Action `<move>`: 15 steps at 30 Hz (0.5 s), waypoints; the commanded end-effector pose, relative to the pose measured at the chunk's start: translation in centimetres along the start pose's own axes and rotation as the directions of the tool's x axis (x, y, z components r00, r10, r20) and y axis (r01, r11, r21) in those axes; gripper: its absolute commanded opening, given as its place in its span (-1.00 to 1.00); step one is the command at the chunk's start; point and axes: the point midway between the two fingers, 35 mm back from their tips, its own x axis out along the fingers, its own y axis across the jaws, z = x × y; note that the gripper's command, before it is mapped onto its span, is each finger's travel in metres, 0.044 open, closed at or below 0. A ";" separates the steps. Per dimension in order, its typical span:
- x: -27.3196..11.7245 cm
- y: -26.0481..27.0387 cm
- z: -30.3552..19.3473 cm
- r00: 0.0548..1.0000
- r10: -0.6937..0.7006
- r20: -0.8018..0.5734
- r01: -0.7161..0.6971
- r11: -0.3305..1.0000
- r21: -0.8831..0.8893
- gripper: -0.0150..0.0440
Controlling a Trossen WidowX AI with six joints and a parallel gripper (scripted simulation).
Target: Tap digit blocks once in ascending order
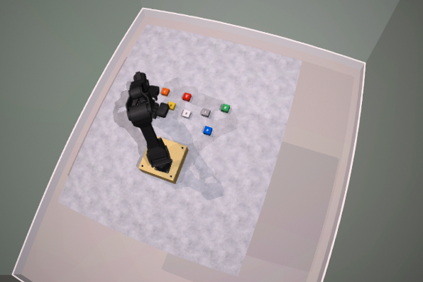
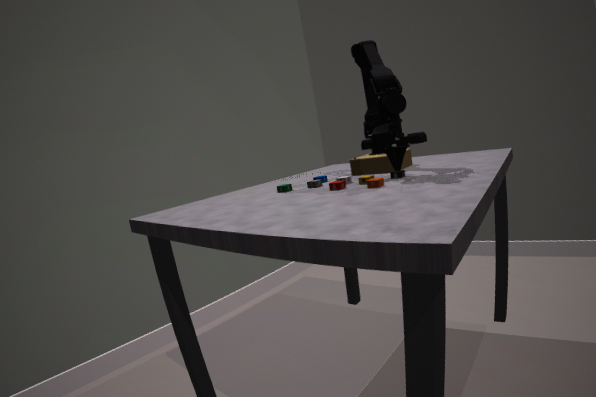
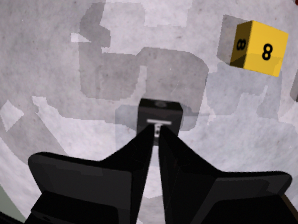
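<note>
My gripper (image 2: 397,169) (image 3: 156,130) is shut with nothing between its fingers. Its tips are at the top face of the black block (image 2: 398,175) (image 3: 145,118), touching it or just above it. The tips cover part of that block's digit; a white bar shows beside it. The arm hides the black block in the top view. A yellow block (image 1: 172,106) (image 2: 366,179) (image 3: 267,50) with digit 8 lies up and right in the wrist view. Also on the table are orange (image 1: 165,91) (image 2: 375,183), red (image 1: 187,96) (image 2: 337,185), white (image 1: 186,114), grey (image 1: 205,112) (image 2: 314,183), green (image 1: 225,108) (image 2: 284,188) and blue (image 1: 207,130) blocks.
The arm's yellow base (image 1: 179,164) (image 2: 365,165) stands on the marbled table (image 1: 220,226) (image 2: 300,219). The other blocks lie on one side of the gripper, yellow and orange closest. A table edge runs along the gripper's opposite side.
</note>
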 end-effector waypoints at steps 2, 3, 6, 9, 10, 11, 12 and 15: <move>-2.5 0.0 0.1 1.000 -0.001 0.003 0.001 1.000 0.002 -0.42; -2.8 0.0 0.1 1.000 -0.002 0.003 0.002 1.000 0.002 -0.42; -2.8 0.0 0.1 1.000 -0.002 0.003 0.002 1.000 0.002 -0.42; -4.3 0.9 0.6 1.000 -0.001 0.003 0.001 1.000 0.002 -0.16; -5.3 1.5 0.9 1.000 0.000 0.004 0.000 1.000 0.002 -0.07; -6.3 2.0 1.2 1.000 0.000 0.004 0.000 1.000 0.002 0.02; -7.3 2.6 1.4 1.000 0.001 0.004 -0.001 1.000 0.002 0.11; -10.3 4.0 1.8 1.000 0.002 0.004 -0.002 1.000 0.002 0.38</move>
